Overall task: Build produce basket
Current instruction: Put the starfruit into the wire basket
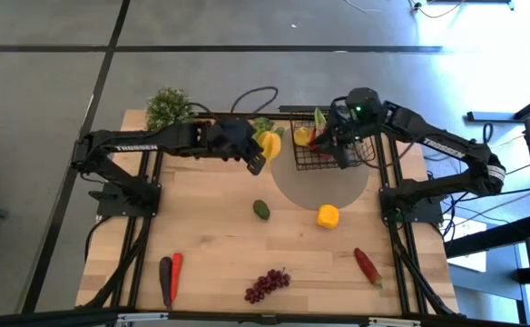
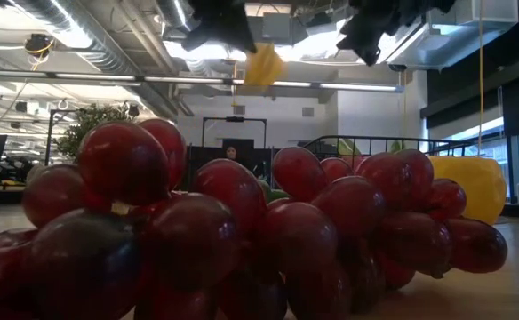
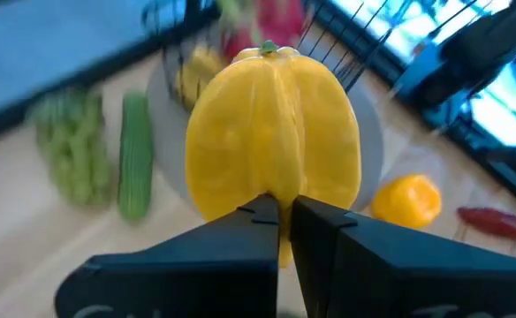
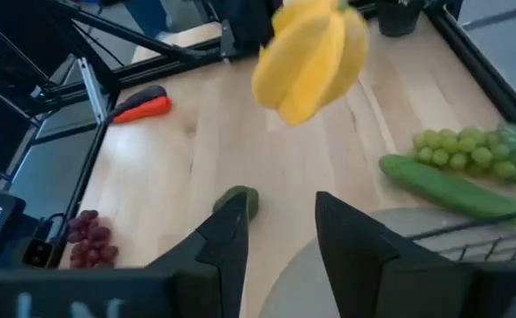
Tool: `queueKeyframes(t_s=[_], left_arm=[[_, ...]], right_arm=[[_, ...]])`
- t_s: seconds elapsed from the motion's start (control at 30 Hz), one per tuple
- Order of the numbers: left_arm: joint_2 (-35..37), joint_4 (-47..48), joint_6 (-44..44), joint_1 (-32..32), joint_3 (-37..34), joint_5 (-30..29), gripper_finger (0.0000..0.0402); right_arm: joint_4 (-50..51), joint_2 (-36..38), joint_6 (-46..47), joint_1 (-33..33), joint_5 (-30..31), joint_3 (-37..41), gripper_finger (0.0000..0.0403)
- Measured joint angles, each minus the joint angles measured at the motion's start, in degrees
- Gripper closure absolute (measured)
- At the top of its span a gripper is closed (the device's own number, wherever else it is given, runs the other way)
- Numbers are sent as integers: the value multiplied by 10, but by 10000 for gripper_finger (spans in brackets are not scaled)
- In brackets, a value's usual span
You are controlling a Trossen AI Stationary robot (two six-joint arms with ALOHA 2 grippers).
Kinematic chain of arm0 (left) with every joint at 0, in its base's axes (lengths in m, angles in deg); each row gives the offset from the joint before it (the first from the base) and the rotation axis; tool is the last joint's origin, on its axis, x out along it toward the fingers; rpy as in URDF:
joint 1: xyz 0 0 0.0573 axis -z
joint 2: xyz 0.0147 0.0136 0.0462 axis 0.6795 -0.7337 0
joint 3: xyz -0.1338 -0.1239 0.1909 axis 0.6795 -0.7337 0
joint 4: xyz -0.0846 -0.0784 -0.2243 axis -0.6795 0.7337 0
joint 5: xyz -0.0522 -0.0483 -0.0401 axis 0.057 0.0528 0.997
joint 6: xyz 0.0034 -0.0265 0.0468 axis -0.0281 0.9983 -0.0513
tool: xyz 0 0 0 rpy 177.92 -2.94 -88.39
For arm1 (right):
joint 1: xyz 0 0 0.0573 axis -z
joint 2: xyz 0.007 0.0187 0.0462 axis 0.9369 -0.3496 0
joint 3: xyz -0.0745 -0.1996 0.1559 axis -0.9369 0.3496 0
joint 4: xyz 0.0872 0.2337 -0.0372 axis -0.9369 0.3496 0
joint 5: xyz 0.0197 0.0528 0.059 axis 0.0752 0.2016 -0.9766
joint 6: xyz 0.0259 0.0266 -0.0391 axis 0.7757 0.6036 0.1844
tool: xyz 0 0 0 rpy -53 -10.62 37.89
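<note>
I see the left gripper (image 3: 283, 231) pinching the starfruit (image 3: 274, 132) between narrow fingers; right gripper (image 4: 280, 231) partly open above the basket (image 1: 324, 153)

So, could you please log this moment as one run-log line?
left pincer: shut on starfruit, lifted | right pincer: open, by basket | grapes, yellow bell pepper: on table

A yellow starfruit (image 1: 269, 143) is held in the air beside the black wire basket (image 1: 330, 150) at the worktop's far edge. Purple grapes (image 1: 266, 285), a carrot (image 1: 176, 270) and an eggplant (image 1: 165, 282) are spread along the near edge.
</note>
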Motion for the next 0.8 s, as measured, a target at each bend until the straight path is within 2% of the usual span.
queueKeyframes(t_s=[0.27, 0.53, 0.8], left_arm=[[0, -98, -69, -2, 8, 16, 401], [0, -98, -76, -2, 8, 15, 401], [0, -99, -82, -2, 8, 14, 401]], right_arm=[[-110, -49, 2, -22, 11, 0, 277], [-174, -68, 6, -30, 15, 0, 277], [-189, -75, 15, -30, 38, 0, 277]])
